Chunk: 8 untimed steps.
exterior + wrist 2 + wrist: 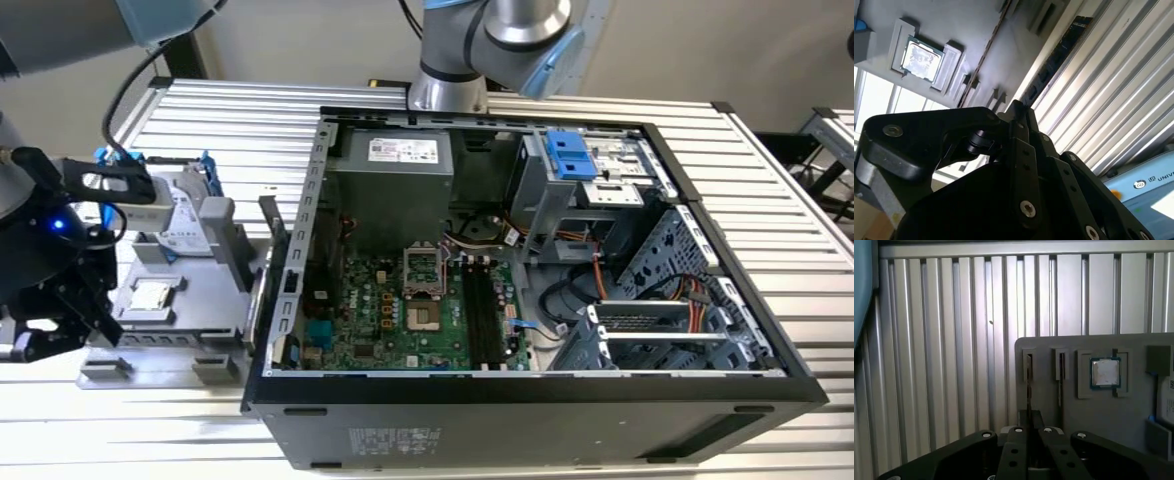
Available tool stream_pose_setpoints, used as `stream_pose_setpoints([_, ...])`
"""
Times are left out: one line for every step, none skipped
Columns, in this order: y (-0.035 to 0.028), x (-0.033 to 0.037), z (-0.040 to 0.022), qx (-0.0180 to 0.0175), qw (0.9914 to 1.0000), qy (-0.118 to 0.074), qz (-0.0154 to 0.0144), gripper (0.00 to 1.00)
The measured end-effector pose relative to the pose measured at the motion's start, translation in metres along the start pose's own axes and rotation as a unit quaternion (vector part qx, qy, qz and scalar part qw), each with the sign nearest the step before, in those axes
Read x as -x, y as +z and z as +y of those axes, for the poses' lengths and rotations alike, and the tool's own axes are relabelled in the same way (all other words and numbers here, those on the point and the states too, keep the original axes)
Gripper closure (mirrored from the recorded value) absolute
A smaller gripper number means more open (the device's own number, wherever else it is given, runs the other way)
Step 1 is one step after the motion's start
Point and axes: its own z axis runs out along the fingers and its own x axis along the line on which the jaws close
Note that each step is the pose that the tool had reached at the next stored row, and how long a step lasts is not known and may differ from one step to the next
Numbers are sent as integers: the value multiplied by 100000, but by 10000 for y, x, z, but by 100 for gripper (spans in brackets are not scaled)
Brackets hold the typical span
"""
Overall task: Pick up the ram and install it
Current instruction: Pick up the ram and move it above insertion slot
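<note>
Ram (1028, 385): lifted out of the end slot of grey holder (1094, 415).
End effector (1029, 421): pinched shut on Ram's near edge.
Risk: off-centre grip could tilt the stick and jam it in the slot.

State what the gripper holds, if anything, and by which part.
The gripper appears shut on the ram. One end sticks out well beyond it, so the hold is not at that end. The exact spot is hidden.
</note>
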Motion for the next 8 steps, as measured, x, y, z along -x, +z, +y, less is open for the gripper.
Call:
stream_pose_setpoints([-18,0,0,-2,100000,0,-5,100])
stream_pose_setpoints([-40,0,1,2,100000,1,1,100])
stream_pose_setpoints([-62,-1,2,4,100000,3,3,100])
stream_pose_setpoints([-84,-1,2,-3,100000,0,-4,100])
stream_pose_setpoints([-106,-1,3,0,100000,1,-3,100])
stream_pose_setpoints([-126,-1,3,-3,100000,1,-5,100])
stream_pose_setpoints([-147,-2,4,-2,100000,0,-4,100])
stream_pose_setpoints([-168,-2,4,1,100000,0,2,100])
